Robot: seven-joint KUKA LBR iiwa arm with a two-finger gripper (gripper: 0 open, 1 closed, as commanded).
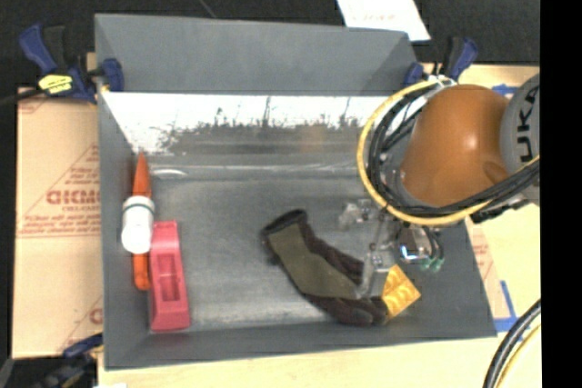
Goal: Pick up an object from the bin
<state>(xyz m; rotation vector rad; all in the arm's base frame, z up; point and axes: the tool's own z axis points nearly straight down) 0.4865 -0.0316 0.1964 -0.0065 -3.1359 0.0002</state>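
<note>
Dark olive cloth (309,259) beneath gripper (375,273)
Crumpled at near right of bin (227,204) floor, yellow packet (400,291) just beside; grip spread or closed, cannot tell.

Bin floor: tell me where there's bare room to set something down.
Bare: the middle floor between the pink block and the dark cloth, and the strip along the back wall. Crowded: the left side, with block, orange pen and white cap, and the front right, with cloth, yellow packet and gripper.
</note>
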